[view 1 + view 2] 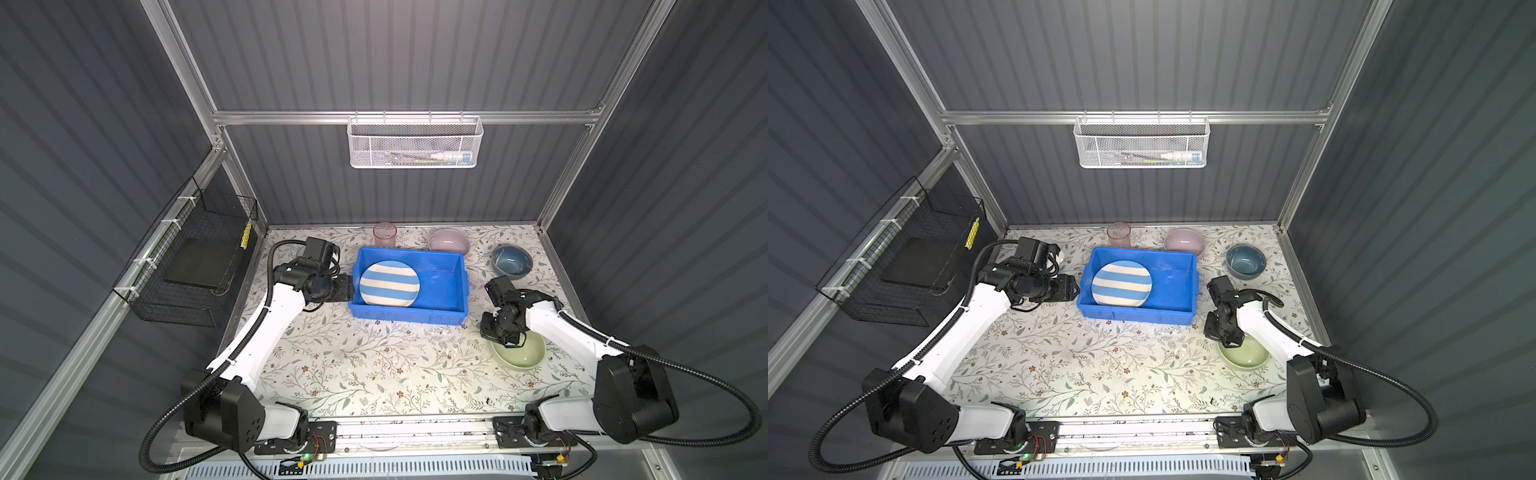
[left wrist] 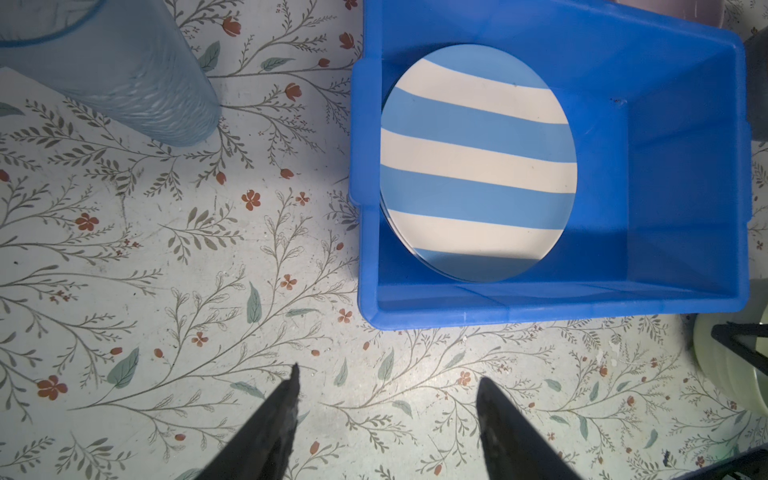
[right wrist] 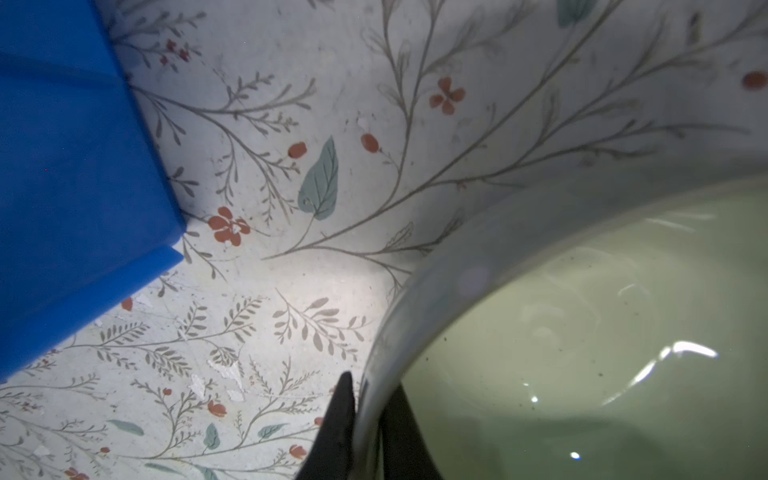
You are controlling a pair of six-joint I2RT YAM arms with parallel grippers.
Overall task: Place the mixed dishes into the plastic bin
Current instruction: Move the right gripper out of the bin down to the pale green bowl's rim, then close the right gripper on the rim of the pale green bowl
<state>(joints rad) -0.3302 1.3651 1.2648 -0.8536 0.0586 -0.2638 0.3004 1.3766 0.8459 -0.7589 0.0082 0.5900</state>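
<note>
The right claw (image 3: 370,415) is closed on the rim of the pale green round bowl (image 3: 582,332). One black finger (image 3: 340,419) stands outside the wall and the other inside, with the rim pinched between them. This bowl sits on the flower-patterned counter (image 1: 353,365) at the right front. It is near the front right corner of the bright blue rectangular plastic bin (image 1: 415,316) but apart from it, and in the right wrist view a strip of bare counter lies between the two.

The left claw (image 2: 386,399) stands wide apart and has hold of nothing; only counter shows between its fingers. In both top views it is just beside the left wall of the bin, on the outside.

The bin stands in the middle of the counter, toward the back. Inside it, at the left end, lies the blue-and-white striped round plate (image 1: 389,284), close against the left wall. The right half of the bin floor is bare.

Behind the bin, the translucent pink tumbler (image 1: 384,235) stands upright near the back left corner. The lilac round bowl (image 1: 449,241) sits at the back right corner, and I cannot tell if it touches the rim. The dark blue round bowl (image 1: 512,260) is to the right of the bin, apart from it and behind the right arm. In the left wrist view a translucent blue ribbed tumbler (image 2: 124,83) stands apart from the bin, on the left claw's side. The widest open room is the front middle of the counter, between the two arms.
</note>
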